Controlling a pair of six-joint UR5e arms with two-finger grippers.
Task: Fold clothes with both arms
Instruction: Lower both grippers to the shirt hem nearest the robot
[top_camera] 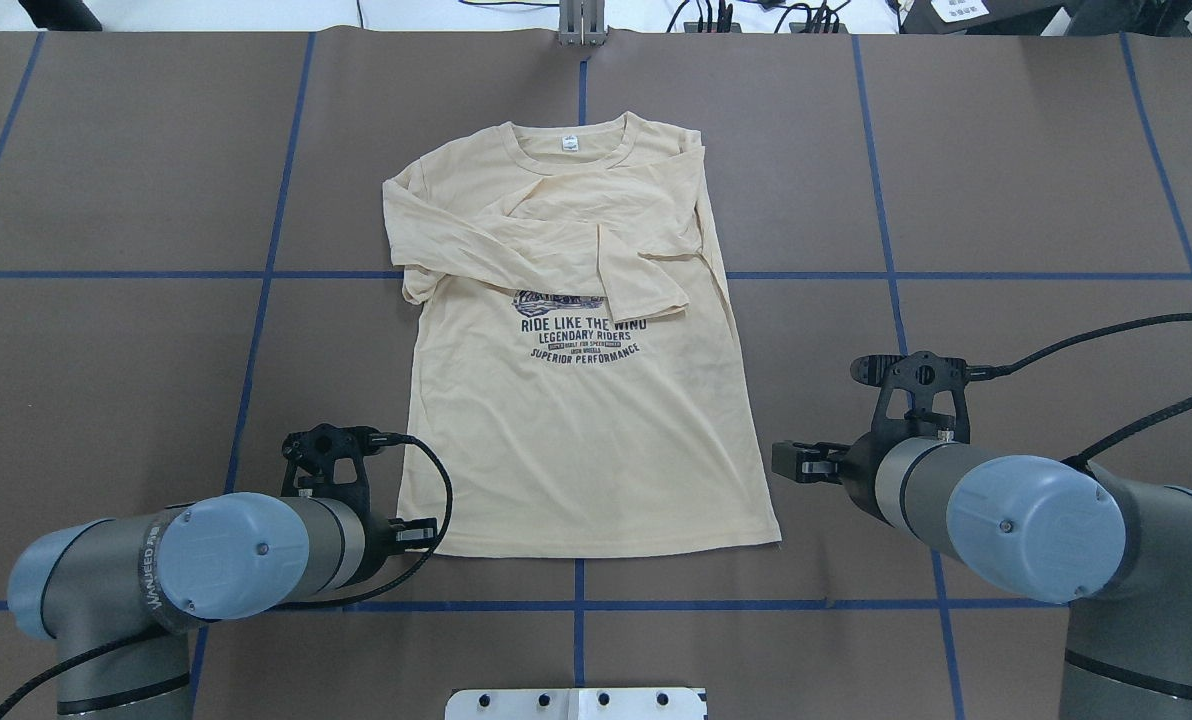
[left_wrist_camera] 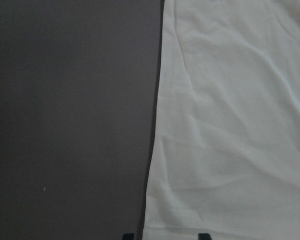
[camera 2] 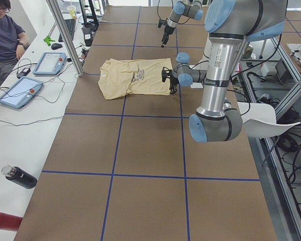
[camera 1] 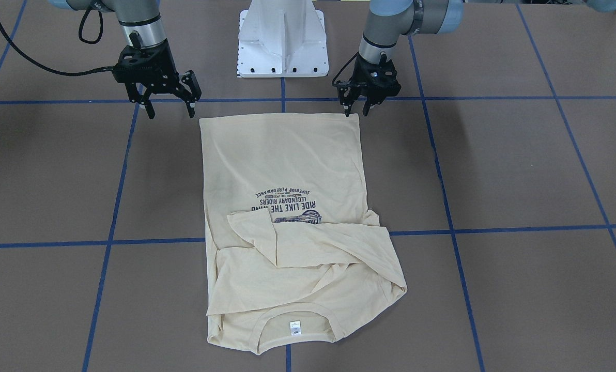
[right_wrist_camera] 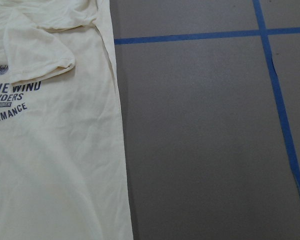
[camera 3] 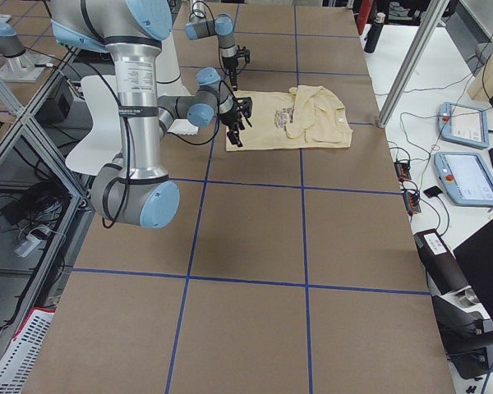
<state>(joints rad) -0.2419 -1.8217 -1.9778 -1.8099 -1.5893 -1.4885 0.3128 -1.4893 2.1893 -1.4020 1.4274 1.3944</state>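
Note:
The cream-yellow shirt (camera 1: 287,165) (top_camera: 576,440) lies flat on the table, print up. Its neck label (top_camera: 567,144) points away from me and both sleeves are folded across the chest. My left gripper (camera 1: 356,109) (top_camera: 418,535) hangs open just over the near hem corner on my left. In the left wrist view its fingertips (left_wrist_camera: 204,235) straddle the shirt's (left_wrist_camera: 230,125) side edge. My right gripper (camera 1: 170,109) (top_camera: 794,462) is open wide, above bare table a short way outside the shirt's other near corner. The right wrist view shows the shirt's (right_wrist_camera: 55,150) edge and no fingers.
The white pedestal base (camera 1: 282,41) stands just behind the hem. Blue tape lines (top_camera: 576,275) grid the brown table. In the exterior left view a seated person (camera 2: 5,35), control tablets (camera 2: 20,93) and a dark bottle (camera 2: 19,176) line the far-side bench.

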